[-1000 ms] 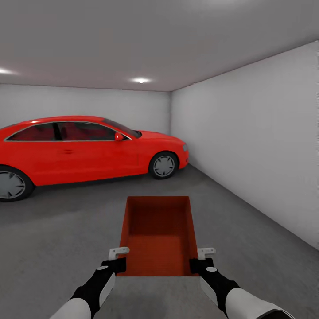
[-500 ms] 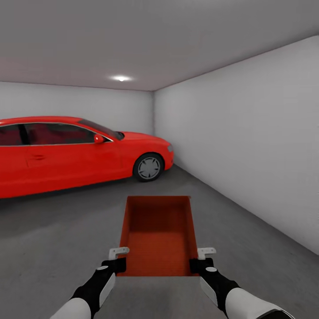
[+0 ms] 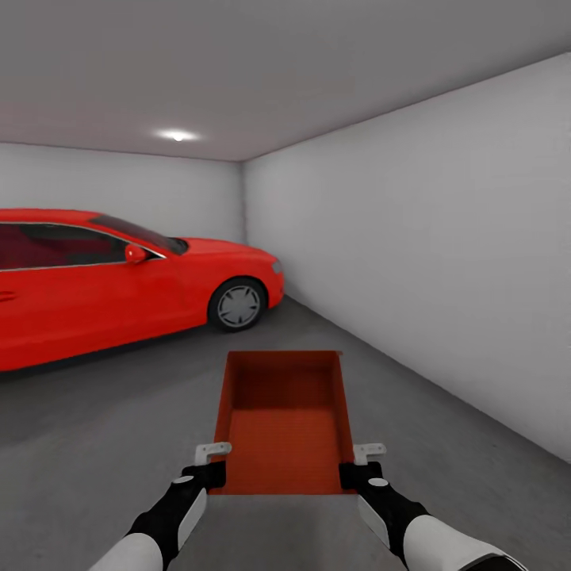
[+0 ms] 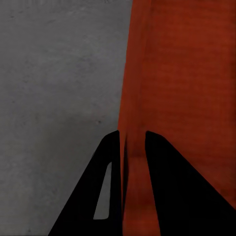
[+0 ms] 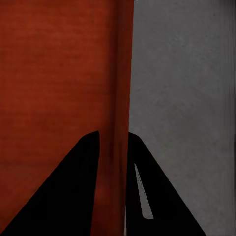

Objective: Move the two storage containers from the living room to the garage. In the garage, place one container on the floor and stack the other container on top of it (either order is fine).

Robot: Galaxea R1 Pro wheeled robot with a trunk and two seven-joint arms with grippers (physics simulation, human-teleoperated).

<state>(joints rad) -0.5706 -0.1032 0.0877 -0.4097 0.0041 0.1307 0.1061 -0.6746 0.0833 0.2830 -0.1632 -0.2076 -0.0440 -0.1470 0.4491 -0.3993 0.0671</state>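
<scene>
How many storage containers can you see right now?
1. One storage container is held out in front of the robot, above the garage floor, with the left gripper and right gripper each clamped on a side wall. No second one in sight.

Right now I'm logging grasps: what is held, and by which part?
The storage container: left hand and right hand each pinch a side wall.

1. Both arms reached forward and low, side by side, white forearms ending in black wrists.
2. The left pincer (image 3: 212, 468) was clamped on the left wall of the storage container (image 3: 284, 428), one finger on each side.
3. The right pincer (image 3: 358, 468) gripped the right wall the same way, level with the left.
</scene>
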